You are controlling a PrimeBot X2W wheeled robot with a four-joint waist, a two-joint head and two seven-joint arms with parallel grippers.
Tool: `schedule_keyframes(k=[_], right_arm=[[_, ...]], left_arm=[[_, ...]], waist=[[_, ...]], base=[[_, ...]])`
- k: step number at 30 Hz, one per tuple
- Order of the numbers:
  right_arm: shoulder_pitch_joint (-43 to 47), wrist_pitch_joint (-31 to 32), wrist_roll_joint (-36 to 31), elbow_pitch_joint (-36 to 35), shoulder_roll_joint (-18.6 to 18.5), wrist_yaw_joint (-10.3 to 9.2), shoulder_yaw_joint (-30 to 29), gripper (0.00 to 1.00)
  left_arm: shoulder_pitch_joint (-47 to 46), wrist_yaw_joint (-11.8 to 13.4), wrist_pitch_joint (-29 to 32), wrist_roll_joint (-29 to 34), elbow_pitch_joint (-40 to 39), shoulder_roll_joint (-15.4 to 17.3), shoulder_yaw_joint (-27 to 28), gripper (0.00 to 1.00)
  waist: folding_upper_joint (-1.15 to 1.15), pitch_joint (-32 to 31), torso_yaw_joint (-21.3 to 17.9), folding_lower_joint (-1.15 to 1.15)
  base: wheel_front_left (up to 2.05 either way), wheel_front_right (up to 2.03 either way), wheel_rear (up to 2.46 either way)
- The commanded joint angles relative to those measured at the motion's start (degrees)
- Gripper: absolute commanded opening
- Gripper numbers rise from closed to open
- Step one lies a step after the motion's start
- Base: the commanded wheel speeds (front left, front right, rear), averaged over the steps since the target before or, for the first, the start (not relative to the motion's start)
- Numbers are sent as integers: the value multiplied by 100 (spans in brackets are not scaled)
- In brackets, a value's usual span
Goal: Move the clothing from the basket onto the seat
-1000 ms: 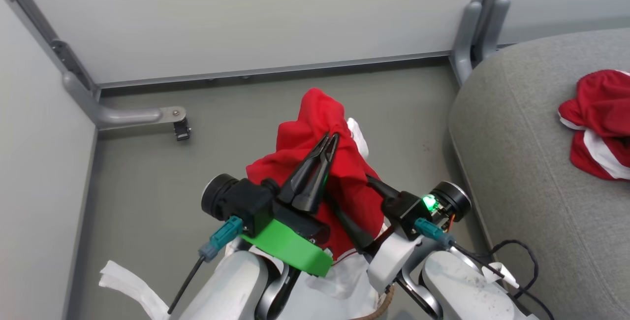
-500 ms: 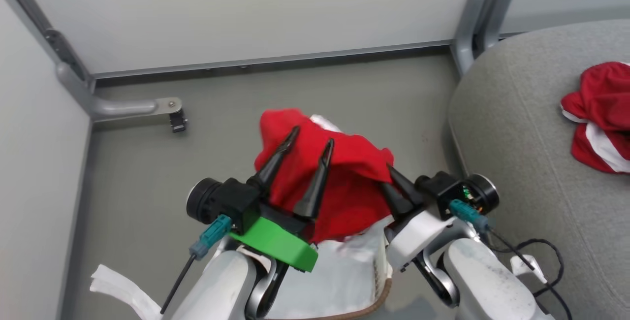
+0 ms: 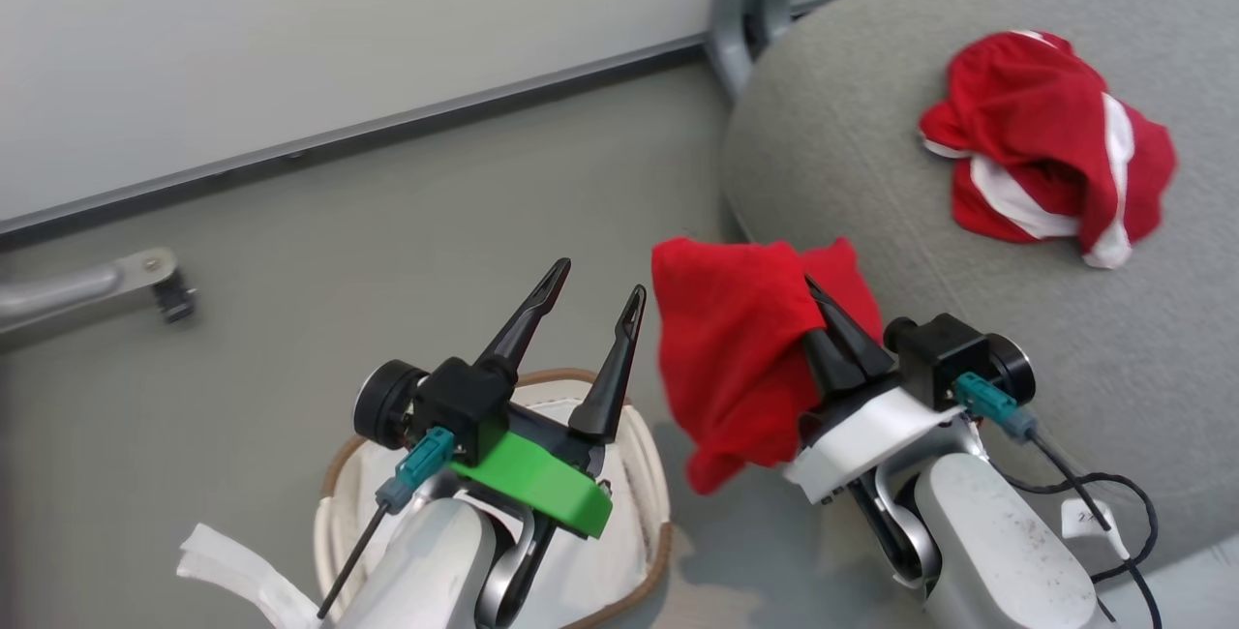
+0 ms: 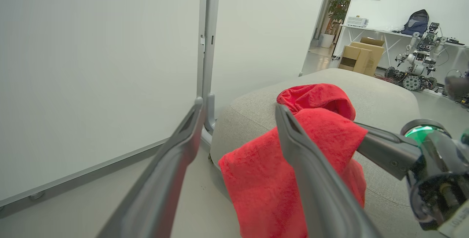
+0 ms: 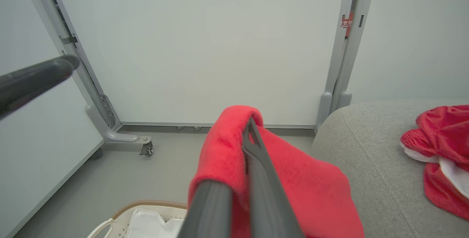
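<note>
Head view looks down on the right gripper, its fingers pinched together on a fold of red clothing that hangs off them over the floor, just beside the near left edge of the grey seat. Held high like this, the cloth clears the basket rim and should drape onto the cushion rather than drag. A second red and white garment lies crumpled farther right on the seat, apart from the held one. The left gripper stands above the basket with fingers spread wide and nothing between them, probably just keeping out of the way. Right wrist view adds what the arms hide from the head: a white liner in the basket, with no red in the part that shows. Left wrist view gives the cloth from the side, hanging down past the cushion's edge.
</note>
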Motion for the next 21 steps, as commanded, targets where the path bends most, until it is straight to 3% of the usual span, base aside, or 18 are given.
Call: schedule_keyframes(k=[1,10,21], right_arm=[[86,-14,50,-53,-14,-6,-61,0],[42,-14,168,-148,-13,-6,-261,0],[-1052,-14,104,-409,-137,-6,-891,0]], left_arm=[[-102,-11,3,22,39,41,8,100],[-207,-11,3,56,197,108,-74,100],[-436,-11,3,55,408,268,-328,100]], waist=[[0,284,-741,0],[0,493,-1417,0],[0,997,-1393,0]], base=[[0,0,0],[0,0,0],[0,0,0]])
